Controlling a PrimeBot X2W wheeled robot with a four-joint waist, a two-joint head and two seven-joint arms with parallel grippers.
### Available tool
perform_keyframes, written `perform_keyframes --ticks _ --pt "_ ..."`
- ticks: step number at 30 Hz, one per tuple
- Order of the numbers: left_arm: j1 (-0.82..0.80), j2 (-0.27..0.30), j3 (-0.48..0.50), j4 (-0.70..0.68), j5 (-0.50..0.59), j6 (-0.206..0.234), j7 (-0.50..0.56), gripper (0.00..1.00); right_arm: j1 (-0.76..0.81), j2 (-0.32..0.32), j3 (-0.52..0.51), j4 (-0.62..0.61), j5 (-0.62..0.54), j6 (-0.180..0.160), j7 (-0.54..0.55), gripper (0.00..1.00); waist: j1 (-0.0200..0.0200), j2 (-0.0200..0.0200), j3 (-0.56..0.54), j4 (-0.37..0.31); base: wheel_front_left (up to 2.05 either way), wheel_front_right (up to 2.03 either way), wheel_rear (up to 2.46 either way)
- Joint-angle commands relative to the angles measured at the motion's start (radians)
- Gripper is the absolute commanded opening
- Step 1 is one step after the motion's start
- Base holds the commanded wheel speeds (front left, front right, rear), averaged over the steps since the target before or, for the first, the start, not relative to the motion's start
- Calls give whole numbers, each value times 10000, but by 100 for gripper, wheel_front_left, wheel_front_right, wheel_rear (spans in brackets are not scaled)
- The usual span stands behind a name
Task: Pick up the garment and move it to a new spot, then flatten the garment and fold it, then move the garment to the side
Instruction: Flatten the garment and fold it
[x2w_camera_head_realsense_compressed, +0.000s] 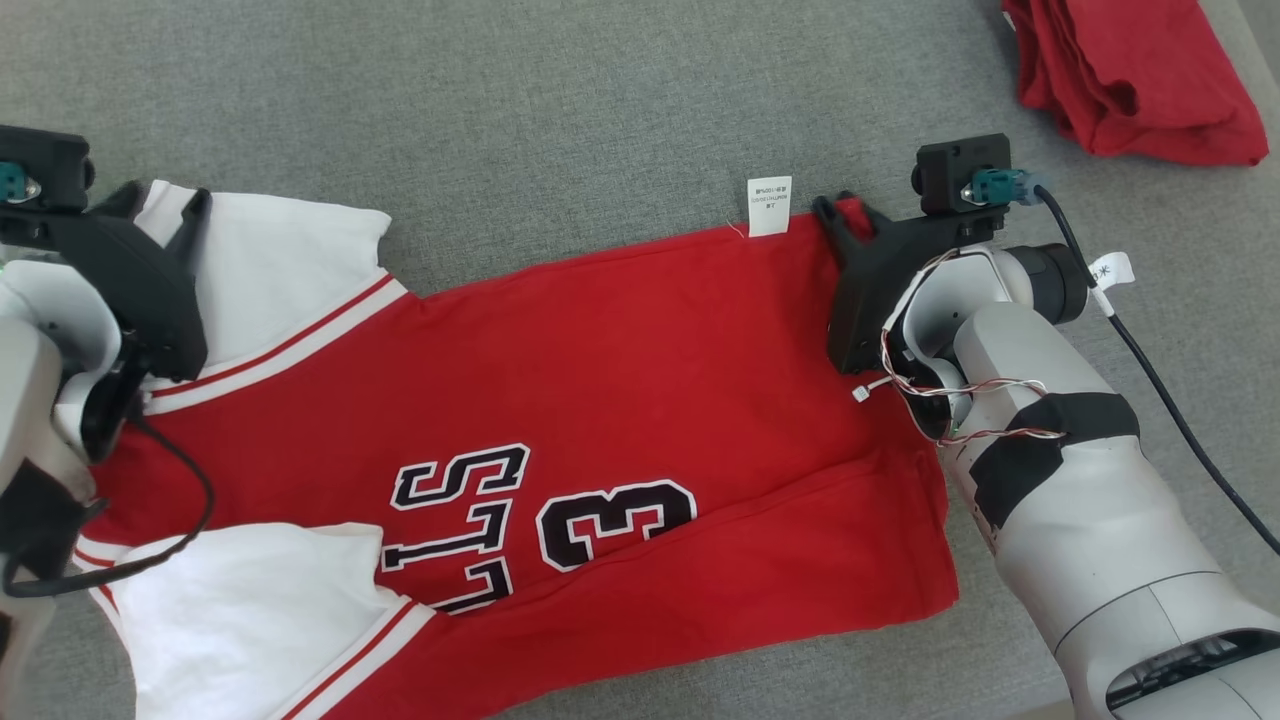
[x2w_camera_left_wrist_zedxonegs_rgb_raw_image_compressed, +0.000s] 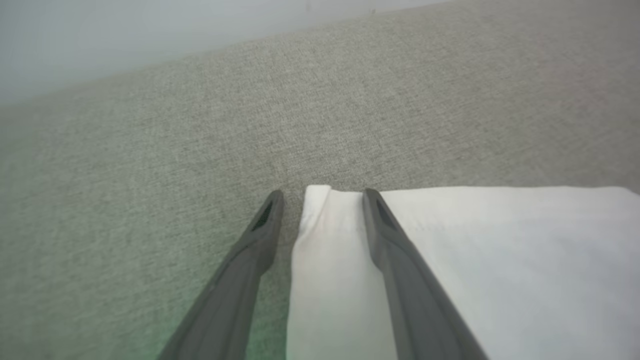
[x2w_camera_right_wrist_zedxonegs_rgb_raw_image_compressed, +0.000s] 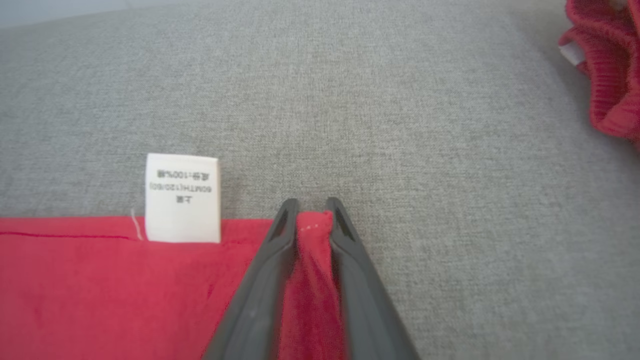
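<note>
Nearest, bottom of head view: the garment, a red jersey w/ white sleeves, lies spread on the grey fabric surface. It lies sideways, sleeve end to robot's L, hem to R. The near sleeve sits bottom L, white w/ red-striped seam at the body. Beside it is the black-and-white lettering, partly tucked under a long crease running toward the hem. The R forearm, pale w/ black tape, comes in from bottom R just beside the hem edge. A black cable trails off its wrist.

Mid: garment body mostly flat, a few soft wrinkles nr the hem.

Further out, the L gripper is at the far sleeve, at its outer corner. In L wrist view the fingers stand apart, not pinching. One is over bare grey surface, the other over the white cloth, w/ the sleeve corner btwn them. Can't tell if the tips touch down.

The R gripper is at the far hem corner. In R wrist view its fingers are closed tight on a raised pinch of red cloth, the corner bunched btwn the tips.

Just beside it, on the L in that view, the white care label lies flat. It overlaps the garment's far edge and sticks out onto the grey.

Farthest, top R: a second red cloth, crumpled, well apart from the garment.
</note>
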Motion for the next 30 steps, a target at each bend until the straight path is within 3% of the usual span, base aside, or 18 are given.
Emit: perform_keyframes --ticks 1,15,23,30 --pt "124 -121 -158 95 -147 11 7 0 -40 29 53 96 34 -20 -109 0 0 -1 -14 42 0 0 0" --pt "-231 -397 -570 -350 -556 14 -2001 0 58 -446 41 692 -47 -21 -1936 0 0 -1 -759 772 0 0 0" --pt "826 -443 -619 -1220 -871 14 -3342 0 849 -717 229 722 283 -21 -3018 0 0 -1 -1439 1206 0 0 0" --pt "2455 -264 -424 -2696 -1044 476 -4131 0 1912 -1108 427 -25 606 -21 -3411 0 0 -1 -1981 1580 0 0 0"
